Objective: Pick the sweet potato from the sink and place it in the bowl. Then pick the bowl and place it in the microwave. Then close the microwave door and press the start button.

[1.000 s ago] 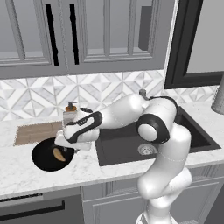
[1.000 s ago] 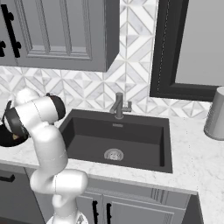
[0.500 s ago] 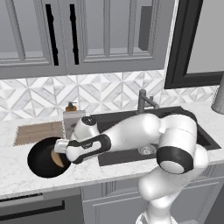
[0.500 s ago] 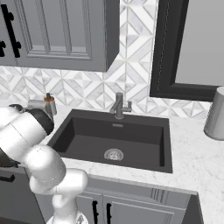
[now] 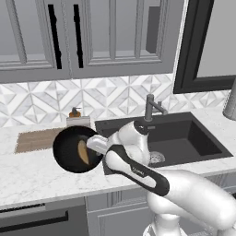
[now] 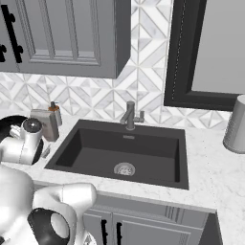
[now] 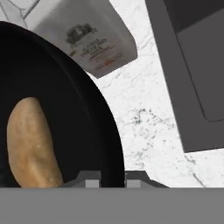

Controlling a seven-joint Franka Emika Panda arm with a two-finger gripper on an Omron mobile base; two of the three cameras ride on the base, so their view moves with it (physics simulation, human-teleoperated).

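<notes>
Clamping the rim of the wide glossy black bowl [image 5: 73, 148] between narrowed jaws, the two-finger gripper [image 7: 112, 179] held it tilted above the white marble counter [image 5: 32, 173], the orange-tan sweet potato [image 7: 28, 142] lying inside.

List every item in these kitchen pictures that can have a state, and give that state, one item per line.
bowl: lifted and tilted, rim gripped by the pincer
sweet potato: lying inside the bowl
pincer: shut on the bowl's rim
sink: no items in it, no water running
faucet: off
upper cabinet doors: closed
</notes>
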